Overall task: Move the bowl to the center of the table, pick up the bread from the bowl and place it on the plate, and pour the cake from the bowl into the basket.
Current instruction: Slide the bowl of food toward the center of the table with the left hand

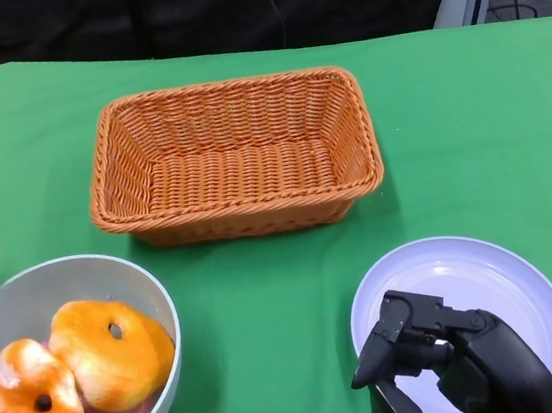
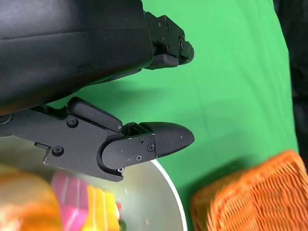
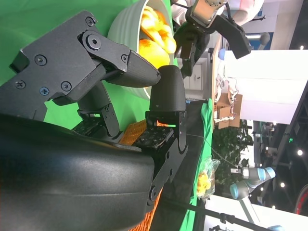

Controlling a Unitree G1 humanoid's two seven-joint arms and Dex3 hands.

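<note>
bowl (image 1: pixel 153 312) rim lies just outside the left hand's (image 2: pixel 72 91) fingers (image 2: pixel 154 142).

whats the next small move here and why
Probably close the left hand on the rim of the bowl and slide it toward the table's middle. The bowl sits at the near left edge with the bread in it, that hand's fingers are apart beside the rim, and the plate and basket hold nothing.
</note>
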